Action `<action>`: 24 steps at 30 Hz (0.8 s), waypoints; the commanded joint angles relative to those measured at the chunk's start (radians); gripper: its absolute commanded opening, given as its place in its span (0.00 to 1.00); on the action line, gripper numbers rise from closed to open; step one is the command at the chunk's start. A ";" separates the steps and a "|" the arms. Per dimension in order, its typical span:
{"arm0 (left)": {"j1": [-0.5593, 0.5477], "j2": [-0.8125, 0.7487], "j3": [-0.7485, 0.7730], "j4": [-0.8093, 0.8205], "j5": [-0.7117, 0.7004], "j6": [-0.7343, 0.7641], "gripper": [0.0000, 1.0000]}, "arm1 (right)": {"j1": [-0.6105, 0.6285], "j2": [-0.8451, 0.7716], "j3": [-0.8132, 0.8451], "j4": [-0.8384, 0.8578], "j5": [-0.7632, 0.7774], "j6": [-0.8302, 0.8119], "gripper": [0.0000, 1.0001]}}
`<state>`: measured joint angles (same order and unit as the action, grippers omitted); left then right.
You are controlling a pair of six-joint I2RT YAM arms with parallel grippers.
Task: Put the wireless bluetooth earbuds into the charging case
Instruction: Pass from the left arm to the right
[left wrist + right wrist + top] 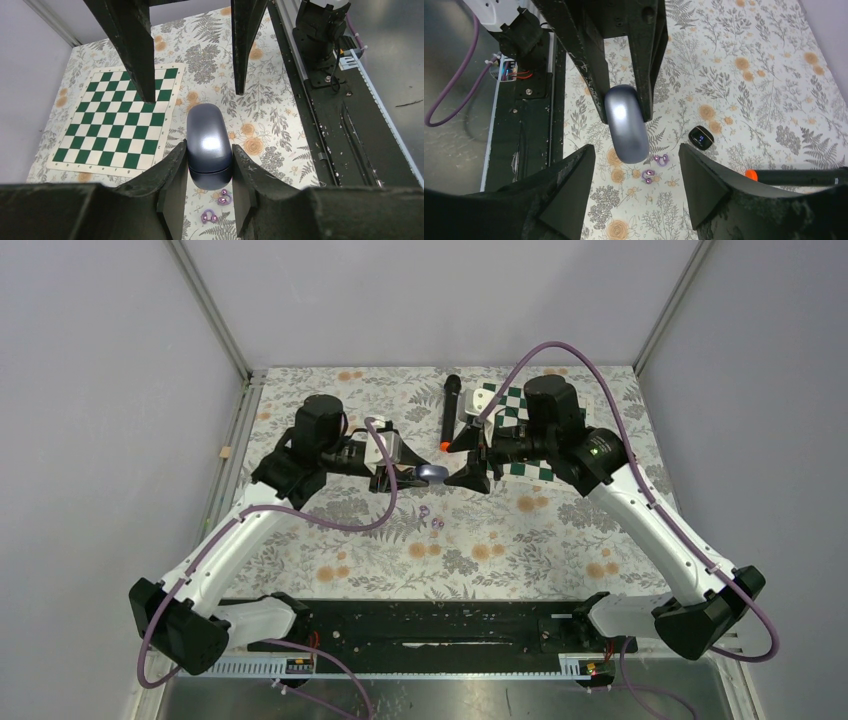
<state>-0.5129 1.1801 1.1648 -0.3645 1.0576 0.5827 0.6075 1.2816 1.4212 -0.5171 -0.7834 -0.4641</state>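
Note:
My left gripper (412, 475) is shut on a closed, glossy grey-blue oval charging case (433, 473) and holds it above the floral table. In the left wrist view the case (209, 145) sits between the fingers, seam visible. Two lilac earbuds (424, 510) (437, 525) lie on the table just below it; they also show in the left wrist view (224, 198) (209, 217) and the right wrist view (662, 159) (649, 175). My right gripper (468, 478) is open and empty, facing the case (626, 122) from the other side, its jaws (636, 185) wide apart above the earbuds.
A small black oval case (701, 136) lies near the earbuds. A black microphone (450, 410) with an orange end (751, 174) lies at the back. A green-and-white chessboard mat (120, 120) covers the far right. A black rail (420, 625) runs along the near edge.

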 commanded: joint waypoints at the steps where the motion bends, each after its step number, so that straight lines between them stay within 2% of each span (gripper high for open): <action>1: -0.001 0.001 0.039 0.111 0.040 -0.070 0.00 | -0.001 0.011 0.033 0.029 -0.070 -0.063 0.69; 5: 0.000 0.013 0.031 0.192 0.035 -0.159 0.00 | 0.007 0.017 0.032 0.028 -0.062 -0.089 0.62; 11: -0.003 0.030 0.041 0.205 0.027 -0.178 0.00 | 0.008 0.027 0.033 0.031 -0.051 -0.089 0.52; 14: -0.003 0.040 0.046 0.205 0.021 -0.189 0.00 | 0.007 0.024 0.028 0.043 -0.042 -0.090 0.42; 16: -0.002 0.048 0.051 0.211 0.006 -0.203 0.07 | 0.008 0.023 0.028 0.039 -0.035 -0.094 0.31; 19: -0.003 0.055 0.050 0.234 -0.045 -0.272 0.36 | 0.008 0.018 0.027 0.033 -0.018 -0.085 0.13; 21: -0.001 0.052 0.045 0.226 -0.075 -0.294 0.47 | 0.006 0.010 0.022 0.036 0.002 -0.068 0.11; 24: 0.007 0.042 0.023 0.223 -0.089 -0.358 0.57 | 0.005 -0.017 -0.003 0.069 0.027 -0.033 0.11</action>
<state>-0.5137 1.2312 1.1667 -0.2050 1.0122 0.3172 0.6086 1.3075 1.4216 -0.5091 -0.7856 -0.5423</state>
